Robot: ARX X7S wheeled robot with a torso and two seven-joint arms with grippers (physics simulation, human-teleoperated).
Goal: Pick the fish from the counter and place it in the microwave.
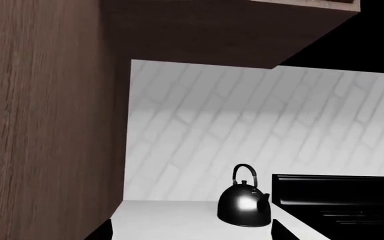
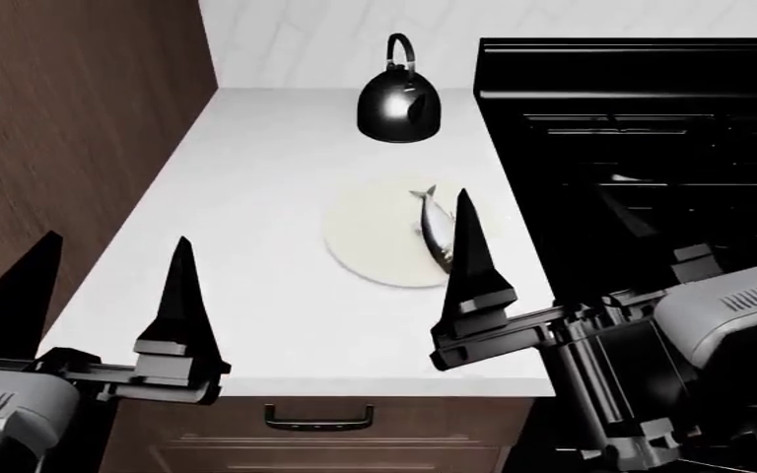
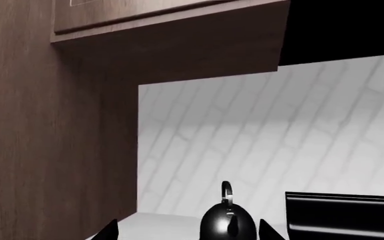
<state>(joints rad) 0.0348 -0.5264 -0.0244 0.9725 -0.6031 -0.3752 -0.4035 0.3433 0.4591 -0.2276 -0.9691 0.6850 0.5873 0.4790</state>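
The fish [image 2: 432, 219], slim and silvery-grey, lies on a round cream plate [image 2: 372, 236] on the white counter [image 2: 247, 197]. My right gripper [image 2: 536, 197] is open and empty, at the counter's right edge; its left finger [image 2: 471, 261] stands in front of the fish and hides its near end. My left gripper [image 2: 118, 238] is open and empty over the counter's front left, apart from the plate. Neither wrist view shows the fish. The left gripper [image 1: 192, 232] and the right gripper [image 3: 188, 231] show only dark fingertips there. The microwave is out of view.
A black kettle [image 2: 398, 103] stands at the back of the counter, also in the left wrist view [image 1: 243, 202] and right wrist view [image 3: 227, 222]. A black stove [image 2: 642, 128] is on the right. A brown cabinet wall [image 2: 76, 118] bounds the left. Upper cabinets [image 3: 172, 40] hang above.
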